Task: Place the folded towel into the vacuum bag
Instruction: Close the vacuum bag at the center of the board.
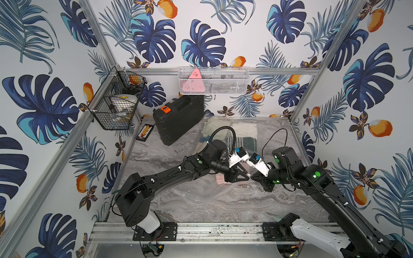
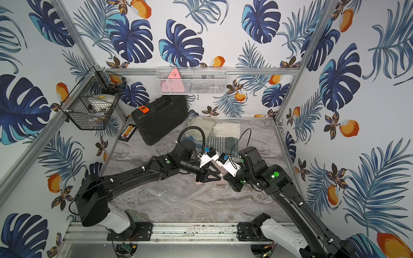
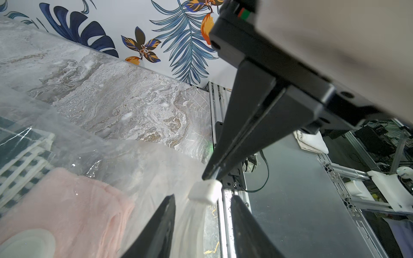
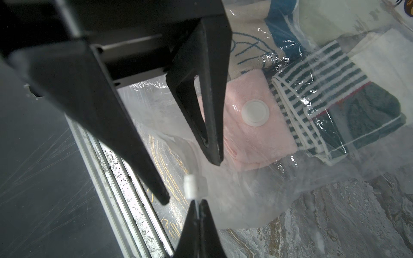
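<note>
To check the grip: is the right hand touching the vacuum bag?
Touching. The right wrist view shows the right hand pinching the vacuum bag beside the white slider.

My left claw (image 3: 203, 197) and right claw (image 4: 197, 202) are plain black. The clear, glossy plastic vacuum bag (image 4: 257, 201) carries white glints. Through it I see a pale pink fluffy folded towel (image 4: 257, 143) and a cloth towel striped dark green and white (image 4: 324, 73), crossed by a thin red line. The round plastic valve (image 4: 255, 113) and the small plastic slider clip (image 3: 205, 189) are white. The table (image 3: 125, 105) is grey marble, veined brown and white. The wallpaper (image 3: 178, 44) is white with navy leaves and orange fruit.
</note>
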{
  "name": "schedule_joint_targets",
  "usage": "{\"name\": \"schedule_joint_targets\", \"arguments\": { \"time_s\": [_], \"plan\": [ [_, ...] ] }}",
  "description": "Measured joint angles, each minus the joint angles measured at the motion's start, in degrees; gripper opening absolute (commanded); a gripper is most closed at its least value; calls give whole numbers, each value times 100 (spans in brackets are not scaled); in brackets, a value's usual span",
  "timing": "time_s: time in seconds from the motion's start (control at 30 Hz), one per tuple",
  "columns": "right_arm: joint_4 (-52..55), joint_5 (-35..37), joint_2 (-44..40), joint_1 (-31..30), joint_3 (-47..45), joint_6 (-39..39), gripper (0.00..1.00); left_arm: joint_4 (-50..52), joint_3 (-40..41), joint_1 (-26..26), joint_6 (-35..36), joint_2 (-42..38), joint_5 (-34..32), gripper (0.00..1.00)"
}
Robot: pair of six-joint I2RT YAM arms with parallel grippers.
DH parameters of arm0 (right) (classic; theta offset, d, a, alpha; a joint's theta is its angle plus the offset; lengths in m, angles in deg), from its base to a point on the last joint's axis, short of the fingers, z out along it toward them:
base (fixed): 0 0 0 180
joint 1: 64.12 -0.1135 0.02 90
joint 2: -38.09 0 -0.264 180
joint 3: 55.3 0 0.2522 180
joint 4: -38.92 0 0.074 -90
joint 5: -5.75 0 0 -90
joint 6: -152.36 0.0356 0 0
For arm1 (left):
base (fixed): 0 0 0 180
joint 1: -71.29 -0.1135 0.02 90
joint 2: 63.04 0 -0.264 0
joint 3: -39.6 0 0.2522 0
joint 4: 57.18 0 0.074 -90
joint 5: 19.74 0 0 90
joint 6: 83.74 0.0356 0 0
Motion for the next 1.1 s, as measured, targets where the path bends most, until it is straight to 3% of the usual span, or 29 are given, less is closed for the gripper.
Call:
{"name": "schedule_joint_targets", "arguments": {
  "time_s": [0.37, 0.8, 1.1],
  "plan": [
    [101, 107, -24, 2, -20, 153, 0, -48, -181, 11, 37, 258, 225, 36],
    [234, 337, -90, 0, -85, 157, 0, -155, -79, 37, 208, 352, 254, 9],
    [181, 273, -297, 103, -203, 240, 0, -216, 103, 90, 614, 210, 98, 6]
  ]
}}
